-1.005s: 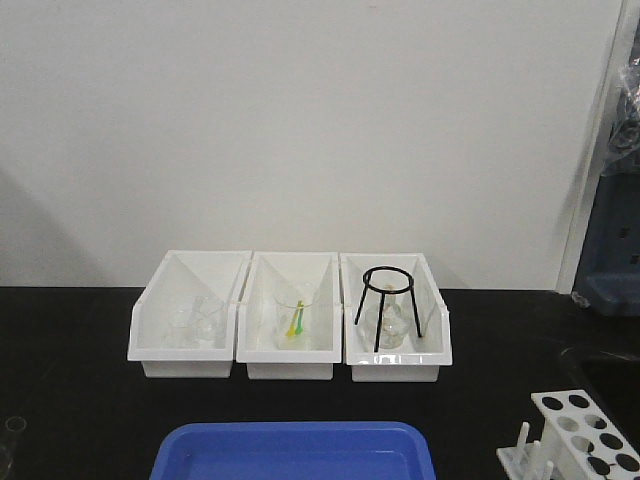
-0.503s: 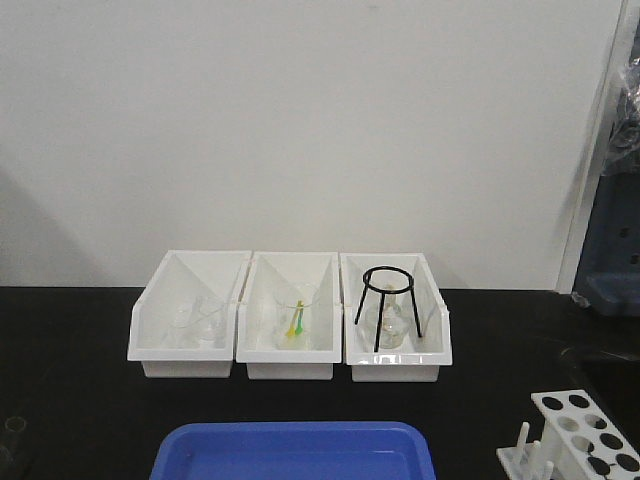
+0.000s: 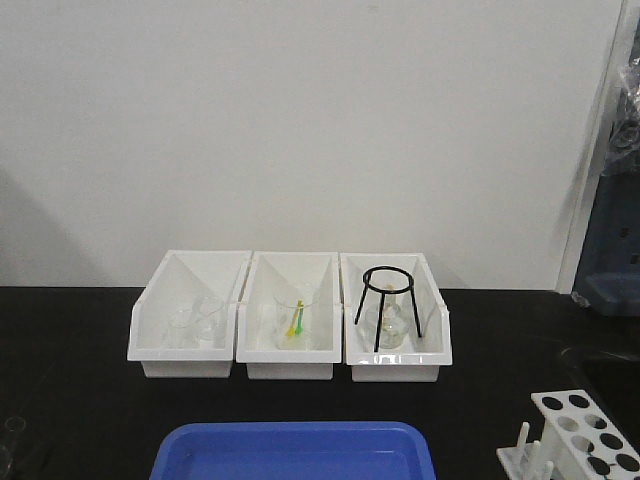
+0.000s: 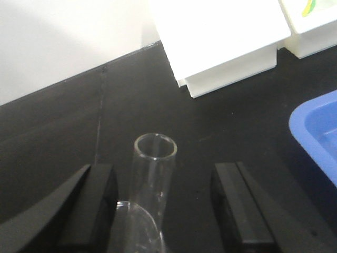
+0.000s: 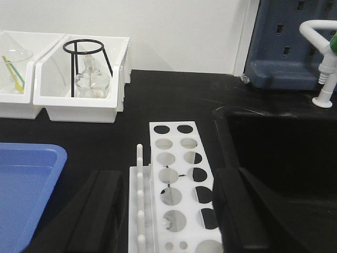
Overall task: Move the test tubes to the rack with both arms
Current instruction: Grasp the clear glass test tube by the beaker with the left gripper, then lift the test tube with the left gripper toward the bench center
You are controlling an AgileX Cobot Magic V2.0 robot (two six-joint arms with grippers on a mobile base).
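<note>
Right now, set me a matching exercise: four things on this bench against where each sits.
Things:
1 test tube
2 rack
3 tripod
4 blue tray

Places:
A in the right bin
B between the open left gripper's fingers, untouched
C in front of the bins
D in line with the open right gripper

Pairs: 1-B, 2-D, 3-A, 4-C.

Barely a flicker in the front view. The one shift is at the lower left edge of the frame, where the faint clear test tube (image 3: 12,425) seems to sit a touch lower than a second ago, though it's too dim to be sure.
</note>
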